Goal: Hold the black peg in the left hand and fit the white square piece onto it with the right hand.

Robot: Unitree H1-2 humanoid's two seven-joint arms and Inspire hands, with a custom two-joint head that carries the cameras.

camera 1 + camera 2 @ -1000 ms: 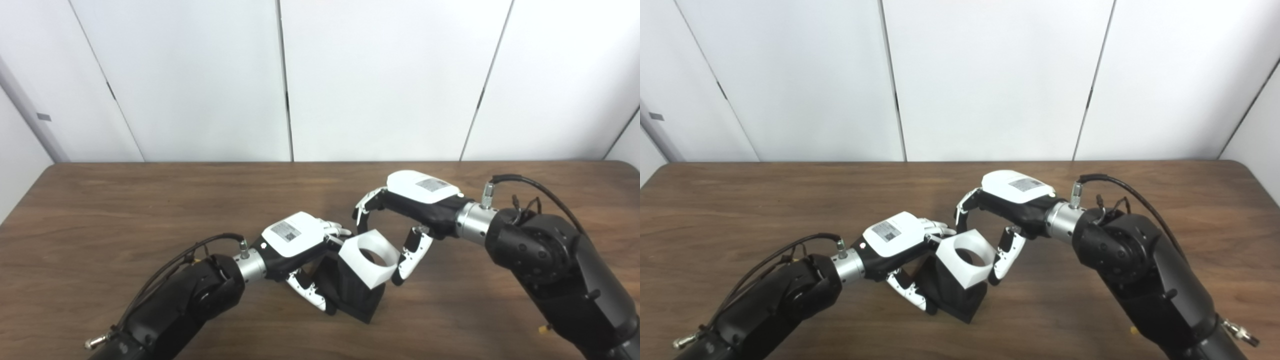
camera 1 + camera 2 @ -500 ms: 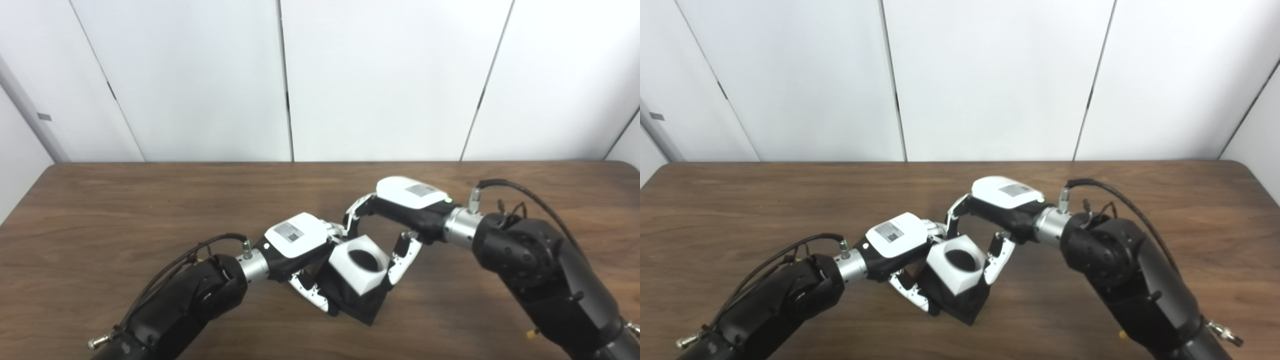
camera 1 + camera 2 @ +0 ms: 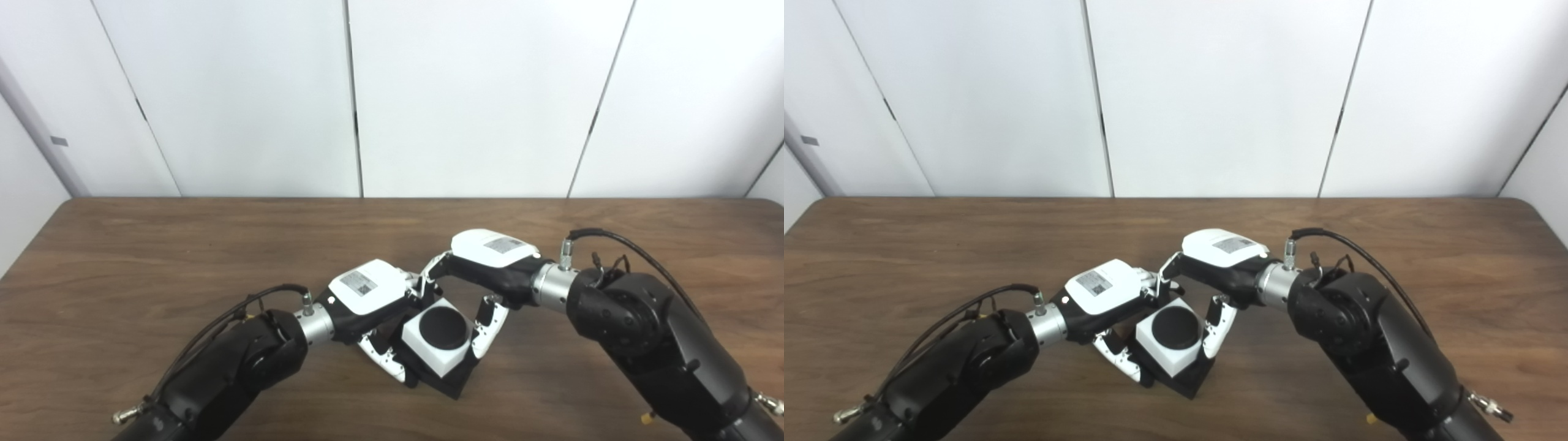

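The black peg (image 3: 442,326) stands on its square black base (image 3: 450,383) near the table's front middle. Its round top fills the hole of the white square piece (image 3: 437,348), which sits down over it. My left hand (image 3: 373,306) is shut on the peg's base from the left, fingers wrapped round the block. From the right and above, my right hand (image 3: 484,275) holds the white piece, with fingers (image 3: 484,327) on its right side and others behind it.
The brown wooden table (image 3: 122,263) carries nothing else that I can see. White wall panels (image 3: 465,92) rise behind its far edge. Both forearms angle in from the bottom corners and meet at the middle.
The right hand came down and left with the white piece, which went from tilted above the peg to seated over it; the hole now shows black. The camera shifted slightly.
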